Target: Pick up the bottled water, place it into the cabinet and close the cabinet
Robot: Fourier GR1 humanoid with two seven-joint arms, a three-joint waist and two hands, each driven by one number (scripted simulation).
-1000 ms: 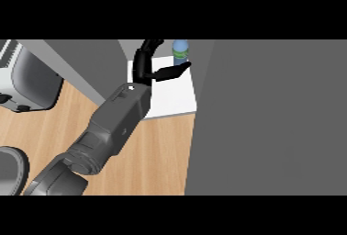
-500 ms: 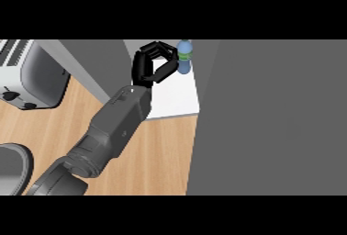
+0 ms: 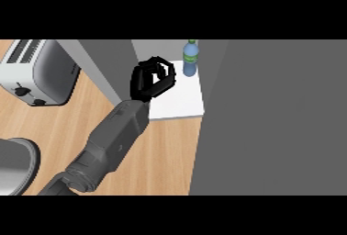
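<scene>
The bottled water (image 3: 191,57) stands upright just beyond and right of the left hand (image 3: 152,79), whose curled fingers hold nothing.

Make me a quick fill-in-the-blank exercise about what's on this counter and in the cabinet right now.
1. The bottled water stands upright on the white ____ of the cabinet.
2. The silver appliance on the wooden counter at the view's left is a ____.
3. The bottle's cap is ____ in colour.
4. The left hand is ____ the bottle, not gripping it.

Missing words: shelf; toaster; green; beside
</scene>
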